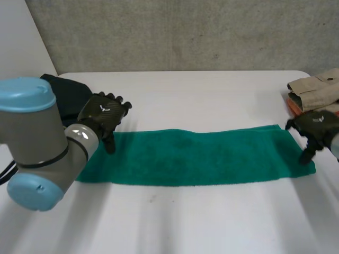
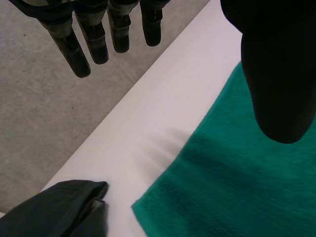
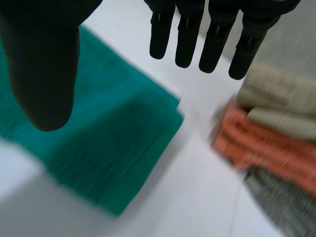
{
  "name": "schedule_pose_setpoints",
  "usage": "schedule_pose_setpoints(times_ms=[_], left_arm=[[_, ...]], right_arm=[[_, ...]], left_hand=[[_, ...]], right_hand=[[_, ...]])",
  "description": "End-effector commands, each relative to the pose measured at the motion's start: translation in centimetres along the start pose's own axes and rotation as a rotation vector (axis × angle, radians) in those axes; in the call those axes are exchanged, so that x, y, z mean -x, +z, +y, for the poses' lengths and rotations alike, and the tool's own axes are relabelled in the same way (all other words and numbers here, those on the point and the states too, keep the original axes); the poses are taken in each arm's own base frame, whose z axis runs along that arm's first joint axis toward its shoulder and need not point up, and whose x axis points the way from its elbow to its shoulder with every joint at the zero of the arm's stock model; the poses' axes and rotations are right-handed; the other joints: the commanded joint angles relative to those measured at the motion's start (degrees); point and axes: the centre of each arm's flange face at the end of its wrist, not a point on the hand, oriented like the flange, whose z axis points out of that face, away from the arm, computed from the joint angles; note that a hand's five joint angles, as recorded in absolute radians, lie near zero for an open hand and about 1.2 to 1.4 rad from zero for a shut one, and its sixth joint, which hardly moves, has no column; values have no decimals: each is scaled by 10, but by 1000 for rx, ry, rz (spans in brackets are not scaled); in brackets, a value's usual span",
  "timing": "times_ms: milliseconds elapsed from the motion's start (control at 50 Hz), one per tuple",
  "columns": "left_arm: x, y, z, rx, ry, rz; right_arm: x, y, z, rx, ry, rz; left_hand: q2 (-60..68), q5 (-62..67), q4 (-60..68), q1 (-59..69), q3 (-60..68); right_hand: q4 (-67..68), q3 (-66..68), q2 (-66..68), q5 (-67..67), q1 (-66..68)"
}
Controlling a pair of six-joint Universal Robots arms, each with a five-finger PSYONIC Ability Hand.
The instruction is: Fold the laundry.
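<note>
As towel (image 1: 196,157) lies flat, left hand (image 1: 103,114), right hand (image 1: 317,127) at opposite ends.

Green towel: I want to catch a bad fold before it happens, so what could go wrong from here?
1. The left hand and right hand are open at opposite ends of the green towel. An uneven grasp could skew the fold.
2. The stack of folded clothes lies close beside the right hand and could get nudged.
3. The dark garment sits near the towel's left end, so the left hand might snag it.
</note>
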Motion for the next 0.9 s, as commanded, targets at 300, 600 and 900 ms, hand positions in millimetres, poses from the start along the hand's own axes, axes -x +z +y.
schedule_pose_setpoints(times_ms=[300, 600, 900], left_arm=[[-12, -9, 21, 12, -75, 30], [1, -23, 17, 0, -97, 1], [23, -39, 14, -19, -146, -56]], right_arm=[[-6, 46, 80, -49, -4, 31], [-96, 29, 74, 56, -238, 395], [150, -29, -87, -771, -430, -130]], left_hand=[[-19, -30, -16, -8, -21], [-19, -30, -16, -8, -21], [-19, -30, -16, -8, -21]], right_hand=[[555, 556, 561, 551, 555], [555, 557, 561, 551, 555], [555, 557, 561, 551, 555]])
